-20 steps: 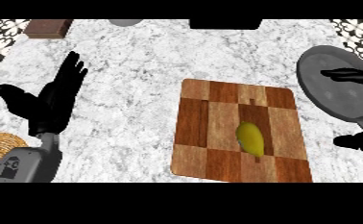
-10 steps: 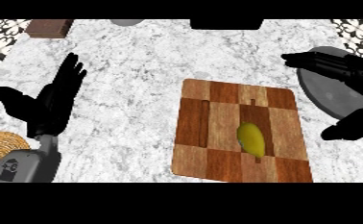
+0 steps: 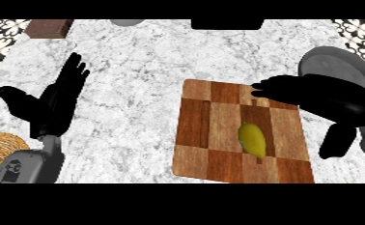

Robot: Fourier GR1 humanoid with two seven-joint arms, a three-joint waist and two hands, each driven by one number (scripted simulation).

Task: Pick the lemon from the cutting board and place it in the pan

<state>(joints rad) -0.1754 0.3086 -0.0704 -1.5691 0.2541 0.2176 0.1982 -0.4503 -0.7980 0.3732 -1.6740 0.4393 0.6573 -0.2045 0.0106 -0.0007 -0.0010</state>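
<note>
To the left and front of the right hand (image 3: 314, 98), whose fingers are spread apart and hold nothing, the lemon (image 3: 251, 139) lies on the cutting board (image 3: 206, 122); it should move left and toward the front, then lower, thumb and fingers straddling the fruit, before carrying it to the pan (image 3: 329, 64) behind.

Counter layout, seen from above

Cutting board (image 3: 214, 132) at 4 o'clock on the counter (image 3: 143, 64), lemon (image 3: 252, 139) on its right half. Pan (image 3: 331, 64) at 2 o'clock, behind and right of the board. Right hand (image 3: 314, 96) over the board's far right corner; left hand (image 3: 57, 101) at 9 o'clock, well apart.
</note>
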